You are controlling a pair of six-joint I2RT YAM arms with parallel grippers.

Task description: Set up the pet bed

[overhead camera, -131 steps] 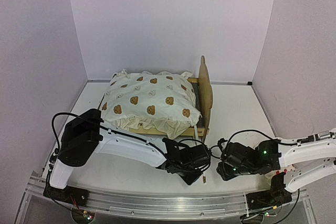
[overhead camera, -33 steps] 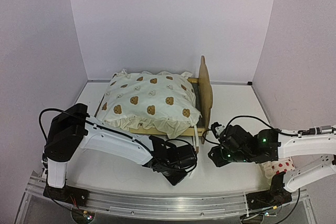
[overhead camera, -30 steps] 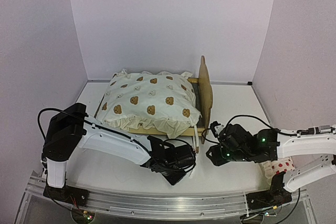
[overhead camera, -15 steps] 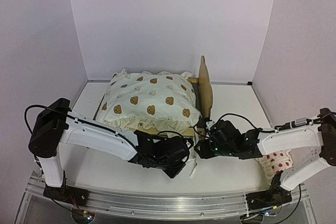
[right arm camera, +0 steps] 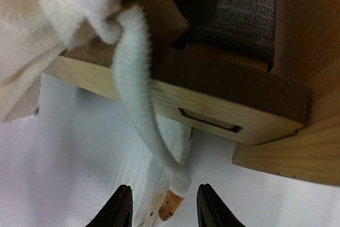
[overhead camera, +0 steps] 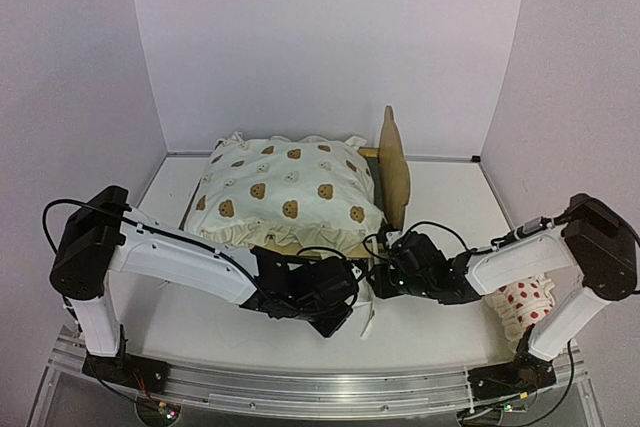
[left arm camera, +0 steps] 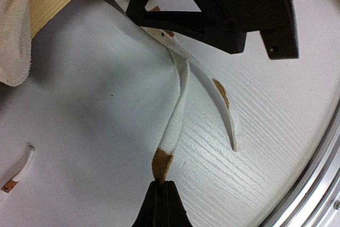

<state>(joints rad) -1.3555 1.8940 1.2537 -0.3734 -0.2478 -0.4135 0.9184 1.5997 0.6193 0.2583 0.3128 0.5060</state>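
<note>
The pet bed (overhead camera: pixel 392 162) stands at the table's back with its headboard on the right; the bear-print cushion (overhead camera: pixel 285 192) lies on it. Two white ties hang from the cushion's near right corner onto the table. My left gripper (left arm camera: pixel 162 184) is shut on the brown tip of one tie (left arm camera: pixel 178 94); it sits in front of the bed in the top view (overhead camera: pixel 340 319). My right gripper (right arm camera: pixel 163 201) is open, its fingers either side of the other tie's brown tip (right arm camera: pixel 171 206), just below the bed's wooden rail (right arm camera: pixel 223 99). In the top view it (overhead camera: pixel 383 279) is at the bed's near right corner.
A white red-dotted pillow (overhead camera: pixel 525 305) lies at the right under my right arm. The grey felt base (right arm camera: pixel 234 9) shows above the rail. A second tie (left arm camera: pixel 222 97) lies beside the held one. Lilac walls enclose the table; a metal rail (overhead camera: pixel 300 387) runs along the near edge.
My right gripper has moved left and forward to the bed's near right corner, over the ties. My left arm has shifted left, its gripper staying in front of the bed.
</note>
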